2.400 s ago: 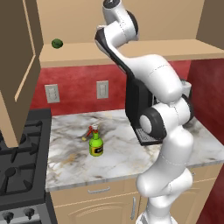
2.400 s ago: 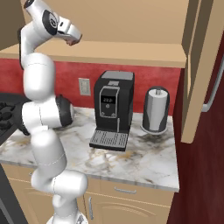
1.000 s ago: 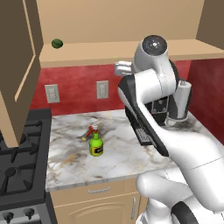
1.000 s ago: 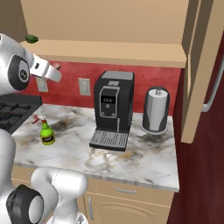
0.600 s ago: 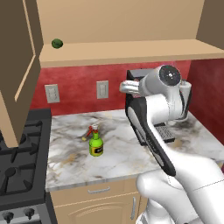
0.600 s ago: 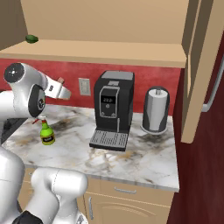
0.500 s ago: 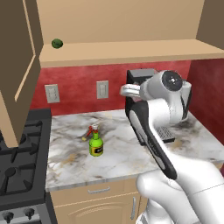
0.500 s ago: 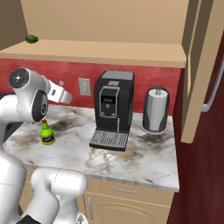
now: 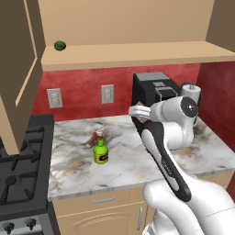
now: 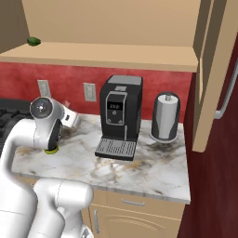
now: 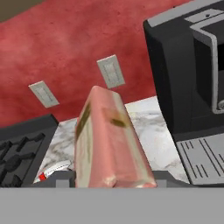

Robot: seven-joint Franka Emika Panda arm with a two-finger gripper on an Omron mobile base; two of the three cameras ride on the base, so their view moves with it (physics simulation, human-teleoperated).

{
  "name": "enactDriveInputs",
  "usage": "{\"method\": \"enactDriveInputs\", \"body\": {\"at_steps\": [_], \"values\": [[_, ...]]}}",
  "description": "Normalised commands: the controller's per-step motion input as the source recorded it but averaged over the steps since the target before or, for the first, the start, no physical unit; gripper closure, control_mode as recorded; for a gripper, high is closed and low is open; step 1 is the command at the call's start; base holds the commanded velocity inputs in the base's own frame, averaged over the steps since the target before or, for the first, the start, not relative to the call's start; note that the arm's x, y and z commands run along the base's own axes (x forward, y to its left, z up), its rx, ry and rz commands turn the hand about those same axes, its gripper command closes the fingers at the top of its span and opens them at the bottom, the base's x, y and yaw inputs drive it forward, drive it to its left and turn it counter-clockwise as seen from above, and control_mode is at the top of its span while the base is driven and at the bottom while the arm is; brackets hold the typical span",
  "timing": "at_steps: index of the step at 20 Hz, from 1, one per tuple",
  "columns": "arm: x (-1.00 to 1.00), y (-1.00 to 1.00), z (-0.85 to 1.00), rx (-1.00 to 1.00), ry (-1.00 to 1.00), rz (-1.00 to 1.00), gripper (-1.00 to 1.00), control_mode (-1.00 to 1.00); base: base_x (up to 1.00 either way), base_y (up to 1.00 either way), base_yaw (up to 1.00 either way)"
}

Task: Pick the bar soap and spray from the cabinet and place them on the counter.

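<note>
The gripper [image 9: 137,111] is pinching the bar soap [image 11: 109,142], its jaws pressing against the block's two sides. In the hand view the pinkish soap is standing on end between the fingers, with brownish marks on its faces. In the left base view the gripper is hanging above the counter [image 9: 124,163], just in front of the black coffee machine [image 9: 153,92], with a sliver of the soap showing at its tip. In the right base view the gripper [image 10: 70,118] is sitting low over the marble near the red back wall [image 10: 60,81].

The spray [image 9: 99,148] is standing upright on the counter, to the left of the gripper and well apart from it, its red nozzle pointing toward the gas stove [image 9: 20,179]. Above, the cabinet [image 9: 128,53] is standing with its door open, and a small dark green ball [image 9: 59,45] is resting at the left end of its shelf. A paper towel holder [image 10: 166,116] is standing to the right of the coffee machine.
</note>
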Motion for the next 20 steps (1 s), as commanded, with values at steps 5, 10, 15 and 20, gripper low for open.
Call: {"method": "enactDriveInputs", "body": {"at_steps": [5,10,15,20], "values": [[-0.01,0.00,-0.50,0.04,0.00,0.09,1.00,-1.00,0.00,0.00,0.00],[0.00,0.00,-0.27,0.00,0.00,0.08,1.00,-1.00,0.00,0.00,0.00],[0.00,0.00,0.00,0.01,0.00,0.00,1.00,-1.00,0.00,0.00,0.00],[-0.01,-0.01,-0.27,0.07,0.03,0.00,1.00,-1.00,0.00,0.00,0.00]]}}
